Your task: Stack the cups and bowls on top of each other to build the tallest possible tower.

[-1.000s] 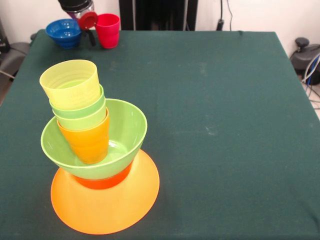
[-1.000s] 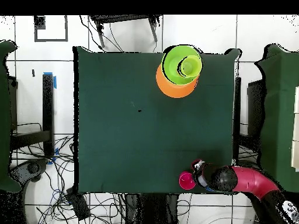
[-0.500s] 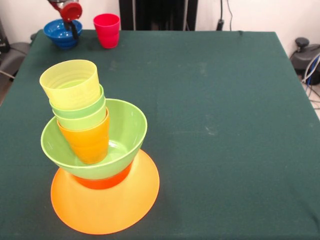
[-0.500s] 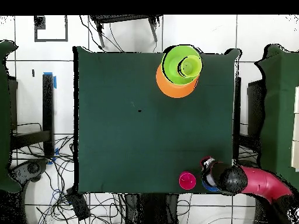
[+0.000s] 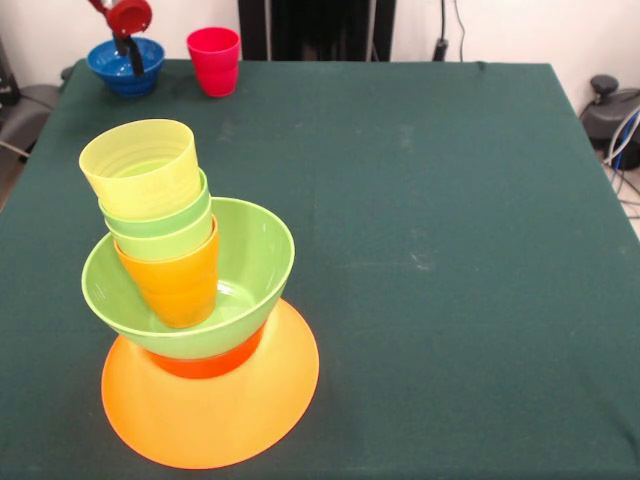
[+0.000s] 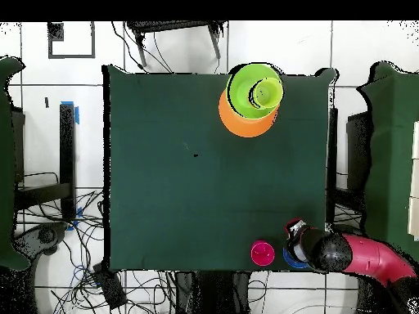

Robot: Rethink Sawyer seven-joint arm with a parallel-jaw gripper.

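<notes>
Claw (image 5: pixel 130 50) above blue bowl (image 5: pixel 126 67), red cup (image 5: pixel 214 61) beside

Dark green cloth-covered counter (image 6: pixel 180 163), white tiled floor (image 6: pixel 368 49) around it, tangled black cables (image 6: pixel 90 245) on the floor, pale wall (image 5: pixel 500 25) behind, black pedestal (image 5: pixel 315 28) at the counter's far edge

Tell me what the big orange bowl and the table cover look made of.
The big orange bowl looks like thin glossy plastic: smooth, bright and faintly see-through at the rim. The table cover looks like matte green cloth, probably felt, showing faint scuffs and no shine.
</notes>
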